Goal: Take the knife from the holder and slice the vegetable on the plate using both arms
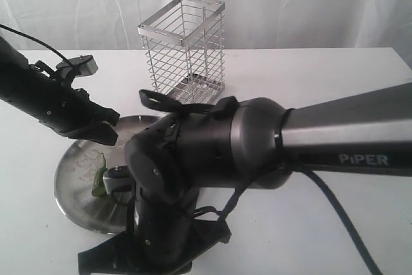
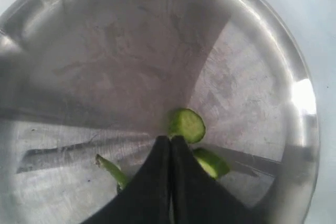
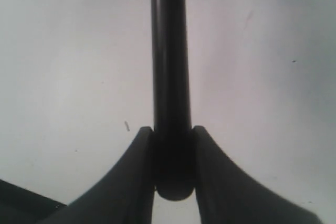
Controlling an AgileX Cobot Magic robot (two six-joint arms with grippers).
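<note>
Plate (image 1: 67, 181) sits at the table's (image 1: 322, 75) near-left. Its left rim is exposed; its right edge is hidden under the right arm (image 1: 257, 140). Holder (image 1: 183, 49) stands upright behind, apart from the plate's far rim, with open white surface stretching to its right. Vegetable (image 1: 100, 181) lies inside the plate, left of centre, well in from the rim. In the left wrist view it shows a pale round cut face (image 2: 187, 125), with another green piece just beside it. Left arm (image 1: 38, 94) slants down from the left edge over the plate. Left gripper (image 2: 170, 140) has its fingers pressed flat together, nothing between them, tips in the air above the plate, clear of the vegetable. Right arm comes in level from the right, then bends steeply down at the near centre. Right gripper (image 3: 173, 129) is clamped on the knife (image 3: 172, 51), which runs straight out from the jaws above bare table — tip out of frame.
</note>
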